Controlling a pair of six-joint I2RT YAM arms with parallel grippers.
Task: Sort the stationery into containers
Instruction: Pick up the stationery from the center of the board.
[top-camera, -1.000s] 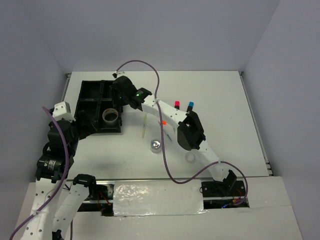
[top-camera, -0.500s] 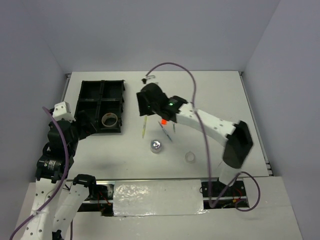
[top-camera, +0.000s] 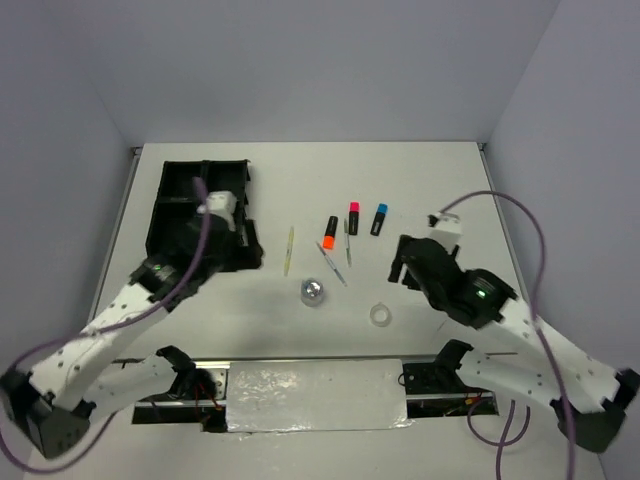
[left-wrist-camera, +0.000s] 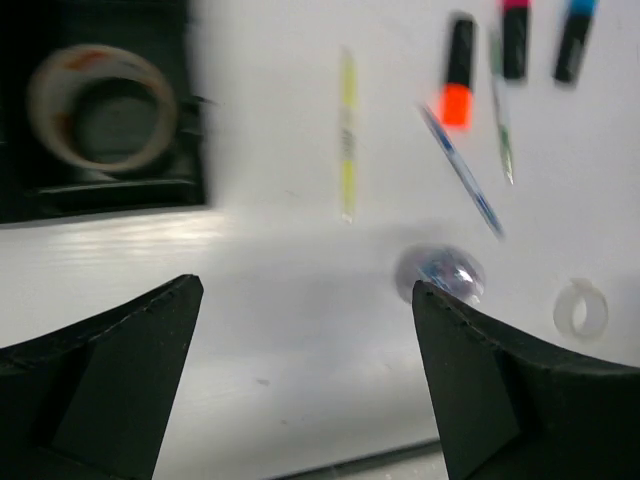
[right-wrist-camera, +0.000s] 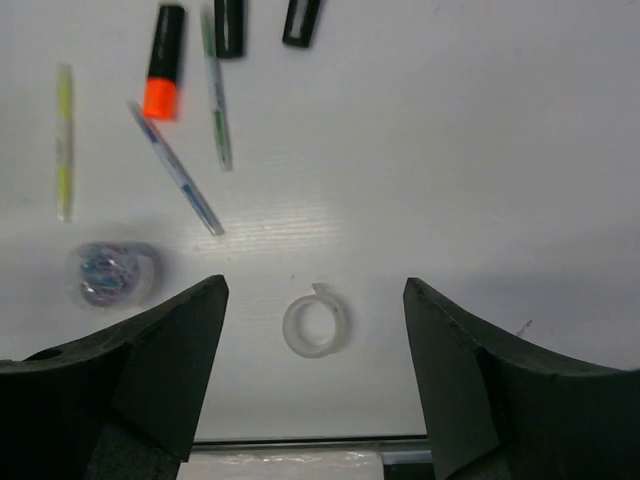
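The black four-compartment tray (top-camera: 176, 196) sits at the far left. One tape roll (left-wrist-camera: 103, 110) lies in its near right compartment. Loose on the table are a yellow pen (top-camera: 289, 250), an orange-capped highlighter (top-camera: 329, 232), a pink-capped one (top-camera: 353, 217), a blue-capped one (top-camera: 380, 219), a blue pen (top-camera: 333, 265), a green pen (top-camera: 347, 242), the silvery round piece (top-camera: 313, 291) and a clear tape roll (top-camera: 380, 314). My left gripper (top-camera: 245, 250) is open and empty by the tray's near right corner. My right gripper (top-camera: 402, 262) is open and empty above the clear tape roll (right-wrist-camera: 316, 324).
The table's front edge (right-wrist-camera: 300, 440) runs just below the loose tape roll. The side walls stand close on both sides. The left arm lies across the tray's near right part.
My right arm has drawn back from the tray to the right front of the table. My left arm has swung out over the tray's near right corner. A tape roll stays in the tray.
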